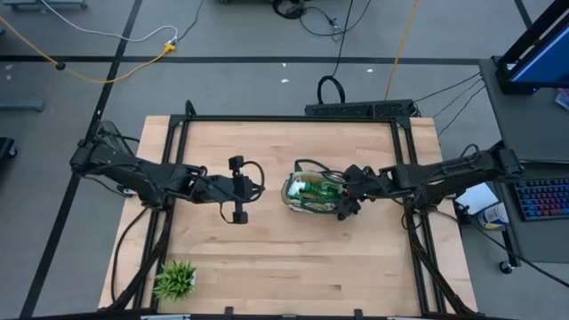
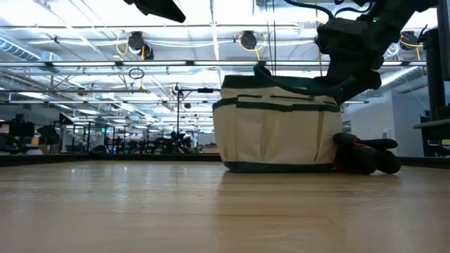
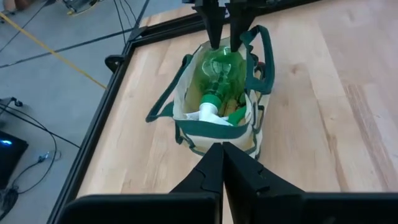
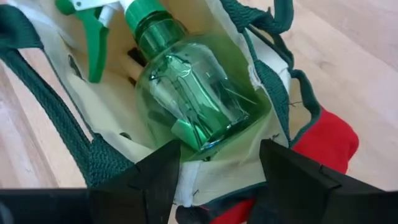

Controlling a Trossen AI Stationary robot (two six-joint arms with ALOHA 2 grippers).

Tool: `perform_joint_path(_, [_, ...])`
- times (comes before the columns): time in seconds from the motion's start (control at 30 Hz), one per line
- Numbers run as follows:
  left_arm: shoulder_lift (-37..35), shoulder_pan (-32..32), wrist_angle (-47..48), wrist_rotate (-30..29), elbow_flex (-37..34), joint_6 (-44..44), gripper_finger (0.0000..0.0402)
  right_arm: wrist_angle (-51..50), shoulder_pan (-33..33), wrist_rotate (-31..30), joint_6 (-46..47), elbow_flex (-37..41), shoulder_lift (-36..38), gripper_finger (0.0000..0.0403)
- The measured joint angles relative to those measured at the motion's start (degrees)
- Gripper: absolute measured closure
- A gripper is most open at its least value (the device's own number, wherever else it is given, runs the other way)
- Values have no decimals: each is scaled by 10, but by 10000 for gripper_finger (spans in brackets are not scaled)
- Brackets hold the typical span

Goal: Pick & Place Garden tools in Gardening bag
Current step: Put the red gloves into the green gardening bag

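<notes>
- The gardening bag (image 1: 307, 194), a cream canvas tote with dark green trim and loop handles, stands upright on the wooden table (image 1: 284, 267), near its middle and a little toward the right edge
- A green spray bottle (image 4: 186, 99) lies tilted inside the bag's open top, its white and green trigger head (image 3: 208, 112) toward the left arm's side; the clear green body fills much of the opening
- The right gripper (image 1: 342, 203) hangs over the bag's right rim; its fingers (image 4: 155, 171) are spread wide on either side of the bottle's base, released, grasping nothing
- A red-and-black glove (image 4: 326, 143) lies on the table just beside the bag, on the side toward the right edge; in the low view it shows as a dark bundle (image 2: 365, 153) against the bag's foot
- The left gripper (image 1: 238, 188) waits above the table left of the bag, well apart from it; its fingers (image 3: 214, 171) are clenched together, empty
- A small potted green plant (image 1: 175, 279) stands near the front left corner of the table
</notes>
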State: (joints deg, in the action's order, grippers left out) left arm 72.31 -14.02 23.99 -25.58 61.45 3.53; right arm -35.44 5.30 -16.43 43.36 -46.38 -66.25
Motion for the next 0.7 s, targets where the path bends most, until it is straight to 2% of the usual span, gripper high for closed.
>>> perform_joint_path(0.13, [0,0,0,0,0,-1,398,39,0,0,-38,5,9,186])
perform_joint_path(0.33, [0,0,0,0,0,-9,378,105,-1,-5,-114,7,59,186])
perform_joint_path(0.47, [0,0,1,0,0,-11,377,95,-1,-44,-131,7,104,186])
perform_joint_path(0.6, [0,0,3,0,0,-11,376,54,-1,-85,-105,6,138,186])
perform_joint_path(0.7, [0,0,3,0,0,-11,376,-4,0,-117,-36,11,141,186])
